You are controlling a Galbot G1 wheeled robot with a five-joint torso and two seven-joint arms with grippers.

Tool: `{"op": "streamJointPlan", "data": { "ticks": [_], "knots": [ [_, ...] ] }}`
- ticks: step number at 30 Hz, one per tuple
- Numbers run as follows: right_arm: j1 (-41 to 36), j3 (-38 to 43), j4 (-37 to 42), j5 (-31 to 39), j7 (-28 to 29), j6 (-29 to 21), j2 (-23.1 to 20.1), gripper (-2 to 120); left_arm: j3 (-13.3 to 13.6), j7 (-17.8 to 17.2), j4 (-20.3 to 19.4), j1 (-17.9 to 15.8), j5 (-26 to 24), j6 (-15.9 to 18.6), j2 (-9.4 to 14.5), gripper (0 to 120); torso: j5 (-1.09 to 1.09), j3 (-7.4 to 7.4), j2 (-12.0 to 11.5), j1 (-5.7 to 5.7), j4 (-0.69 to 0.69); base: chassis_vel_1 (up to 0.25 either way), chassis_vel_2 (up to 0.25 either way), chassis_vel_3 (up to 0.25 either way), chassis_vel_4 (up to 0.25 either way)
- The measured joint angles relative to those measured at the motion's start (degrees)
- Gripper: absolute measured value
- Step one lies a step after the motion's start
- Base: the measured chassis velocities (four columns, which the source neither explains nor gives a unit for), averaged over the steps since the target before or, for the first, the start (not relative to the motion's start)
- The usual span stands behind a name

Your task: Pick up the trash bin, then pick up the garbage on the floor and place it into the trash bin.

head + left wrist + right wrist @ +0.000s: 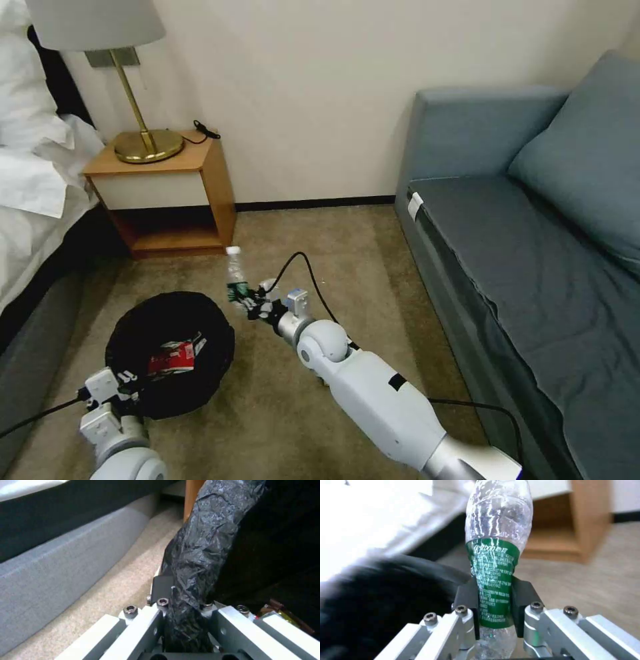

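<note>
Right gripper (245, 301) is clamped on the green label of the bottle (234, 270), cap pointing toward 12 o'clock, held above the carpet (347, 240) just off the bin (170, 353) rim at 2 o'clock. Left gripper (127, 387) pinches the bin's black bag rim at 8 o'clock. A red-and-white wrapper (175, 357) lies inside, possibly over something darker.
</note>
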Motion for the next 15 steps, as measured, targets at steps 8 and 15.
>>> {"op": "streamJointPlan", "data": {
  "ticks": [8,15],
  "knots": [
    [-2.7,-2.7,5.1,1.1,-5.0,-0.8,0.0,17,0.1,0.0,-0.6,0.0,0.3,0.2,-0.3,1,0.0,0.0,0.0,0.0,0.0,0.0,0.0,0.0,0.0],
    [-3.3,-4.1,4.5,-1.0,-7.2,-2.4,-1.5,17,0.1,0.0,-0.8,-0.1,0.1,0.3,-0.3,1,0.0,0.0,0.0,0.0,0.0,0.0,0.0,0.0,0.0]
  ]
}}
